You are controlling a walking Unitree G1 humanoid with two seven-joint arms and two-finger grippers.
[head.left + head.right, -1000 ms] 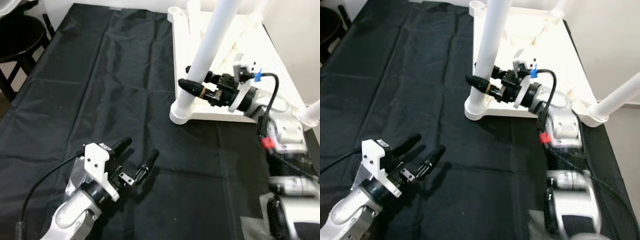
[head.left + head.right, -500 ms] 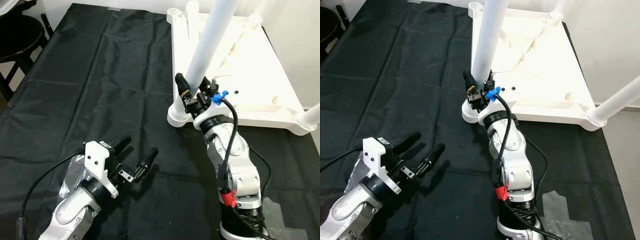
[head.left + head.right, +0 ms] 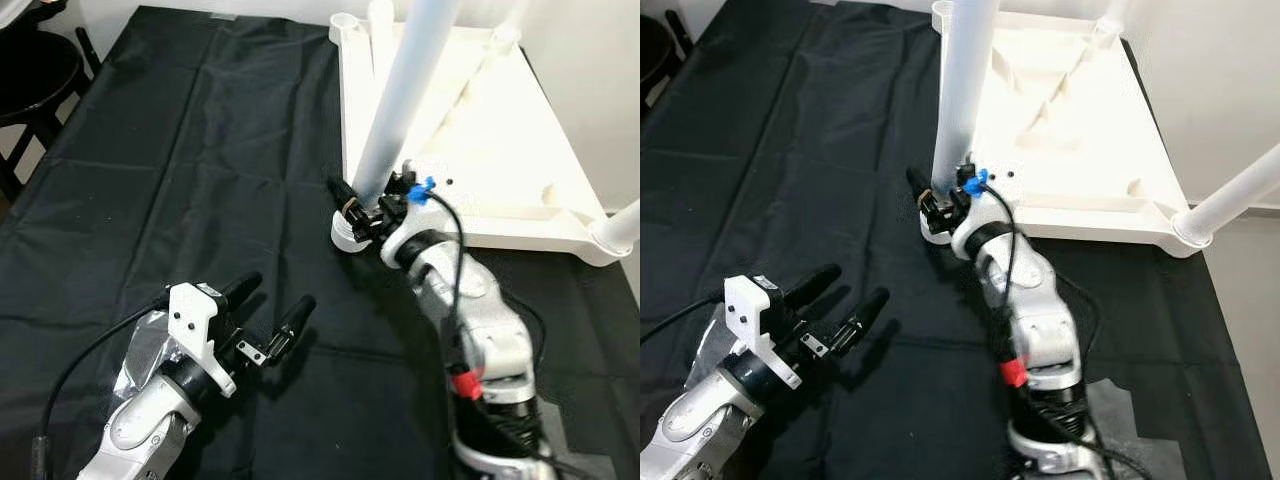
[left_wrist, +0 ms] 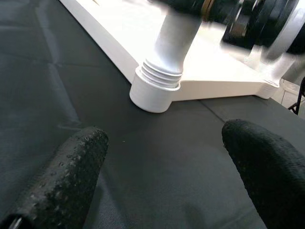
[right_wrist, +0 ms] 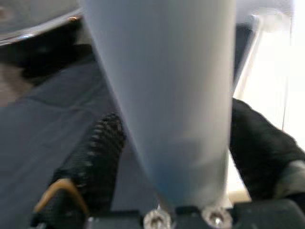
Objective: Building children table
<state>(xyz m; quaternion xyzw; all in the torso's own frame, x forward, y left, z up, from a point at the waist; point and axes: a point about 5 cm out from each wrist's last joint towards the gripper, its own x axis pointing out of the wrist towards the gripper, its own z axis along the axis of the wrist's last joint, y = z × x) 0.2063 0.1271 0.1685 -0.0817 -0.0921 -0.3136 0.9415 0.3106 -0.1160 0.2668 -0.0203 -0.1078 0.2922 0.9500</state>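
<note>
From the left eye view, a surface draped in a black cloth (image 3: 200, 180) carries a white tabletop (image 3: 480, 150) lying upside down at the far right, its ribbed underside facing up. A white leg (image 3: 395, 110) stands in the near-left corner socket (image 3: 348, 232), leaning slightly. The right gripper (image 3: 362, 205) reaches in from the near right and sits at the foot of this leg, just above the socket, one black finger on each side of the tube. The left gripper (image 3: 268, 312) hovers low over the cloth at the near left, well apart from the tabletop, its fingers spread and holding nothing. A dark stool (image 3: 35, 75) stands off the far left corner.

From the right eye view, a second white leg (image 3: 1230, 200) angles out of the socket at the tabletop's near-right corner. The tabletop's recessed underside, framed by its raised rim (image 3: 1080, 212), holds moulded ribs.

From the left wrist view, the two black fingertips (image 4: 62, 176) stand wide apart over bare cloth. Beyond them, the leg's threaded end sits in the socket, a few thread rings exposed above its collar.

From the right wrist view, the leg runs between the right gripper's fingers (image 5: 95, 162), which lie close on either side of it; actual contact cannot be judged here.
</note>
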